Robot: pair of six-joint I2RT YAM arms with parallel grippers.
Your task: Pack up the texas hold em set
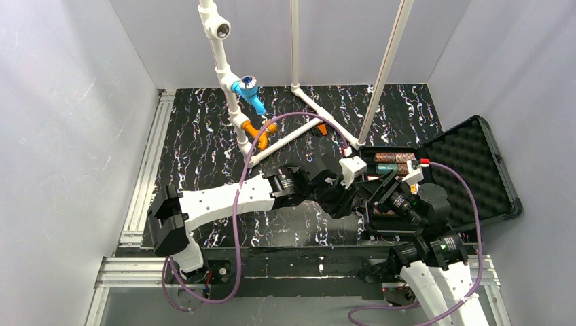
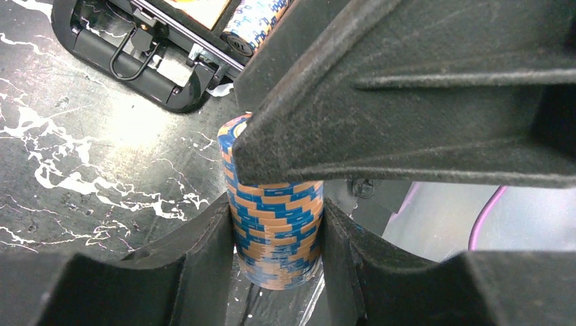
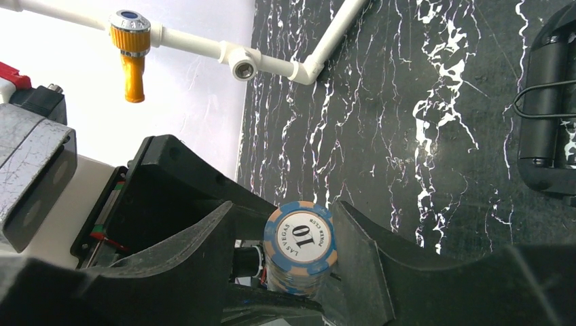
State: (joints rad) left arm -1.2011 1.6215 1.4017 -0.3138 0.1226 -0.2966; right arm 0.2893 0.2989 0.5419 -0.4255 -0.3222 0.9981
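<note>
A stack of blue-and-orange poker chips [image 2: 275, 217] hangs above the table, and my left gripper [image 2: 277, 251] is shut on its sides. From the other side my right gripper [image 3: 284, 234] straddles the same stack [image 3: 300, 238], whose top chip reads "10". One of its fingers [image 3: 360, 251] touches the stack and the other stands off with a gap, so it is open. The black foam-lined case [image 1: 469, 163] lies open at the right, with a reddish-brown chip row [image 1: 394, 158] and a teal chip row [image 1: 388, 168] in its base. Both grippers meet at the case's left edge [image 1: 367, 193].
The white pipe frame [image 1: 299, 129] with blue and orange fittings stands behind the grippers on the black marbled table [image 1: 204, 149]. The case's handle [image 3: 543, 122] and latch side [image 2: 136, 68] face the grippers. Grey walls close in on three sides.
</note>
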